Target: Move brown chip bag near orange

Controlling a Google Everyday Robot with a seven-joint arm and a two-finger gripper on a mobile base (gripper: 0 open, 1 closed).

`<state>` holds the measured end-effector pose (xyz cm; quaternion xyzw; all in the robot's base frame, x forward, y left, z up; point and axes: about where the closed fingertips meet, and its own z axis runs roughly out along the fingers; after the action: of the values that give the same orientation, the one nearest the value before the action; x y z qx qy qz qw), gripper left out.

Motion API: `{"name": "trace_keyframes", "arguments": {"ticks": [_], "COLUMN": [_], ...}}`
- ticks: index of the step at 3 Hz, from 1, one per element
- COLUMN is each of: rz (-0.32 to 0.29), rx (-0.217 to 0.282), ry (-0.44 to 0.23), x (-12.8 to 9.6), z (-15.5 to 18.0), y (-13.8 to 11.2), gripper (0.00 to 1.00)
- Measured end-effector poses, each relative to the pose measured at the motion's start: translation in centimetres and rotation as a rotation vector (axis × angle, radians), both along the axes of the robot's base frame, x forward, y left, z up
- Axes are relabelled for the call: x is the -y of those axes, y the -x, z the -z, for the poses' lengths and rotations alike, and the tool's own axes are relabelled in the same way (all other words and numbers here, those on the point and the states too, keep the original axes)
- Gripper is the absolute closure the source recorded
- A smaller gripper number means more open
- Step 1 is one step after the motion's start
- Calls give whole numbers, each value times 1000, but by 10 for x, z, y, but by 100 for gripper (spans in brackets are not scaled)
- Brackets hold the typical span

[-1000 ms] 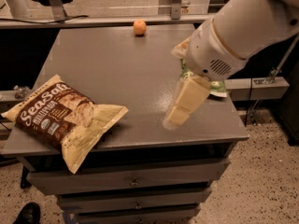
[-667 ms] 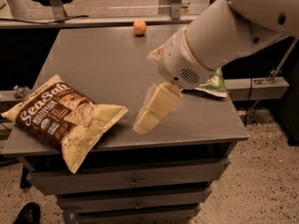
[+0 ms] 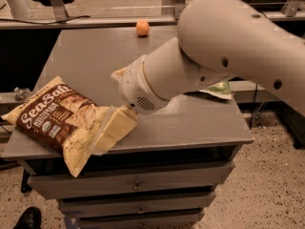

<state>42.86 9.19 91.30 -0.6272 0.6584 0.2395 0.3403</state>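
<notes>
The brown chip bag (image 3: 53,119) lies flat at the front left corner of the grey table (image 3: 90,61), with its white "Sea Salt" lettering facing up and its pale corner hanging over the front edge. The orange (image 3: 142,27) sits at the table's far edge, well away from the bag. My gripper (image 3: 112,130) is pale yellow and reaches down from the big white arm (image 3: 228,46). It is low over the table at the bag's right edge, touching or overlapping it.
A green chip bag (image 3: 218,88) lies at the table's right side, mostly hidden behind my arm. Drawers (image 3: 136,185) sit under the tabletop. A dark shoe (image 3: 28,218) shows on the floor at the bottom left. Metal rails run behind the table.
My arm has swung left and down across the table. The gripper went from mid-table right of the bag to the bag's right edge. The bag and the orange have not moved.
</notes>
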Motion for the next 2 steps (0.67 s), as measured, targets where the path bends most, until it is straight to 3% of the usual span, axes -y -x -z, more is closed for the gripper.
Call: {"name": "trace_keyframes", "arguments": {"ticks": [2], "rz": [-44], "rx": [-41], "ry": [-46], "x": [-58], "z": [36], "y": [11], "gripper": [0]}}
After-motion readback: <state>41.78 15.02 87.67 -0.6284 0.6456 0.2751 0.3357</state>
